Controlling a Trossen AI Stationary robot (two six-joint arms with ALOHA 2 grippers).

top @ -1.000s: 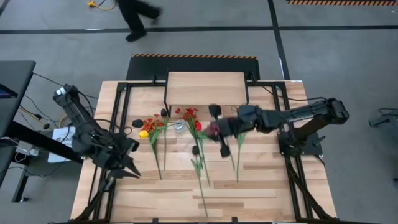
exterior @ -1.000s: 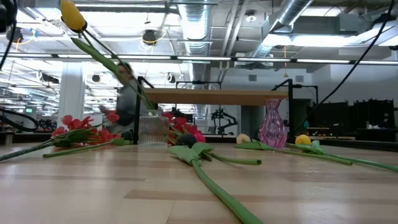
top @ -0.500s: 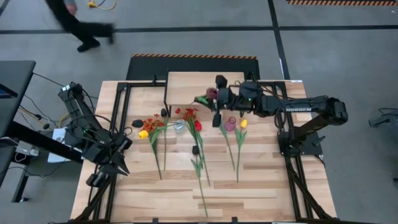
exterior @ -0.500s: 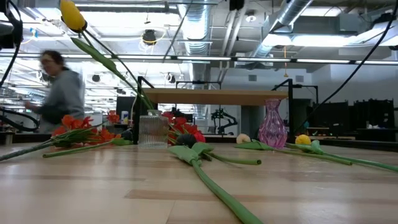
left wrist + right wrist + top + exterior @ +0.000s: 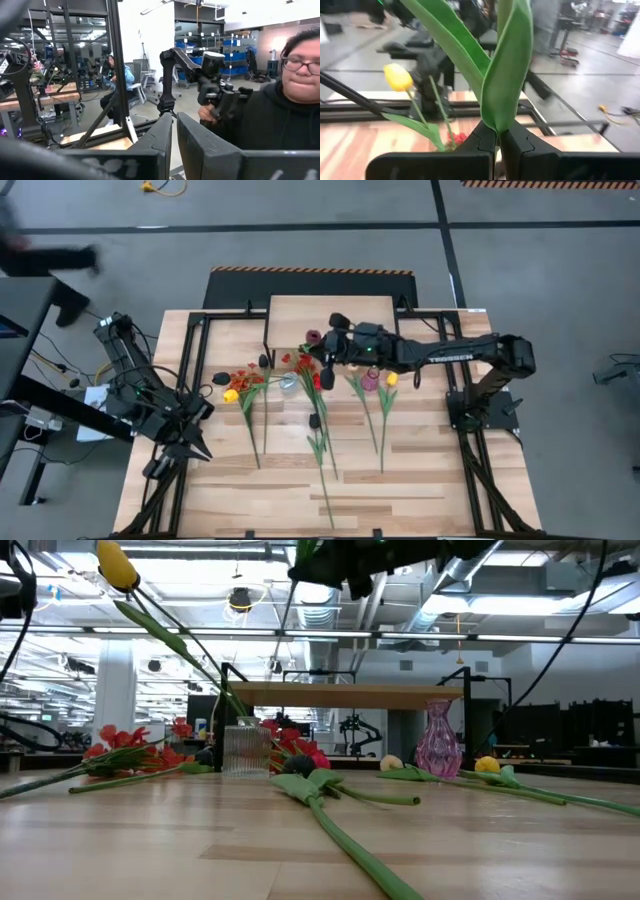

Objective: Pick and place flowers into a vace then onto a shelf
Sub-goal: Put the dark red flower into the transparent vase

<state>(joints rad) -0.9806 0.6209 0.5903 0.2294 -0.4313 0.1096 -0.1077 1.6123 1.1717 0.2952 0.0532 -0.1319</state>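
The right fingers (image 5: 497, 145) are clamped on a maroon tulip (image 5: 314, 337), carrying it. Next, its stem must drop into the clear vase (image 5: 288, 384). The left fingers (image 5: 174, 137) wait together.

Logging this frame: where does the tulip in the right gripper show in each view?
High view: held tulip, its maroon bloom just left of the right gripper, over the shelf's front edge.
Low view: a green scrap at the top edge and the thin stem hanging below it, above the shelf.
Left wrist view: not in it.
Right wrist view: centre, its leaves clamped between the fingers.
Shared landmark: the shelf, in the high and low views.
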